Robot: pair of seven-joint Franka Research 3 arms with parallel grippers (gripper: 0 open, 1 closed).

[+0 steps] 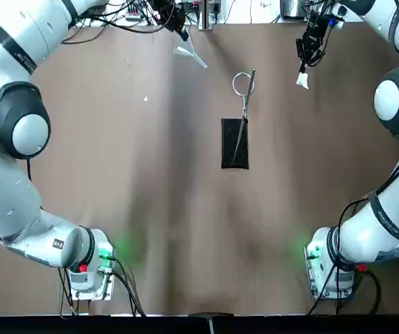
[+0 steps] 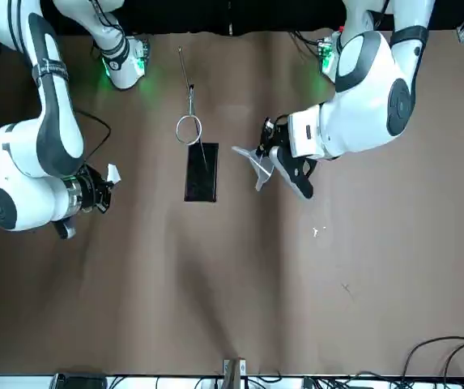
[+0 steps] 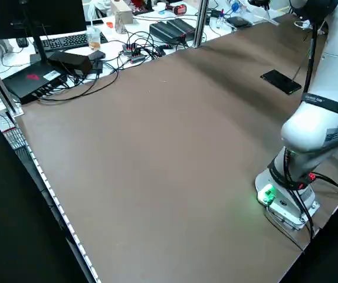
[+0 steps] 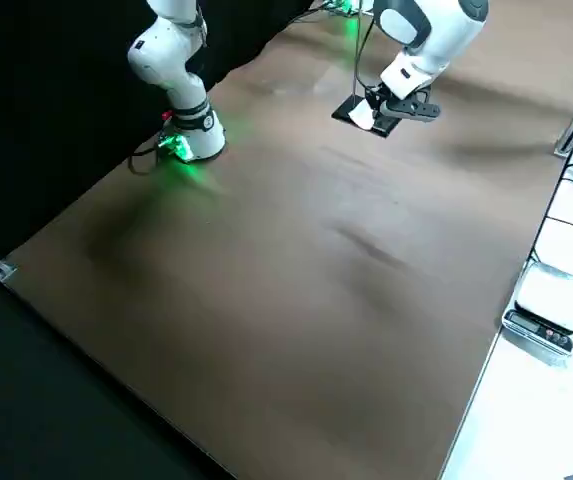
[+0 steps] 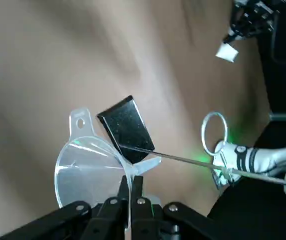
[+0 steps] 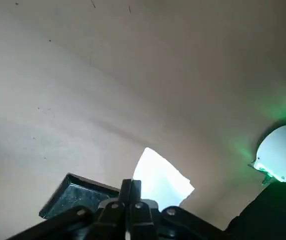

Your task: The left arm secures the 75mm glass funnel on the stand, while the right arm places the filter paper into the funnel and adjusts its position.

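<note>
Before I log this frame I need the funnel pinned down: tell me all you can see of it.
The funnel is a clear glass cone with a thin stem and a small tab at its rim. The left gripper is shut on its rim, holding it tilted in the air, off the table. In the top view it hangs left of the stand's wire ring, not yet in it. No paper is inside.

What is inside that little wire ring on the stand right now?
Nothing: the ring of the stand is empty. The left gripper holds the glass funnel beside it; the right gripper holds the filter paper apart.
</note>
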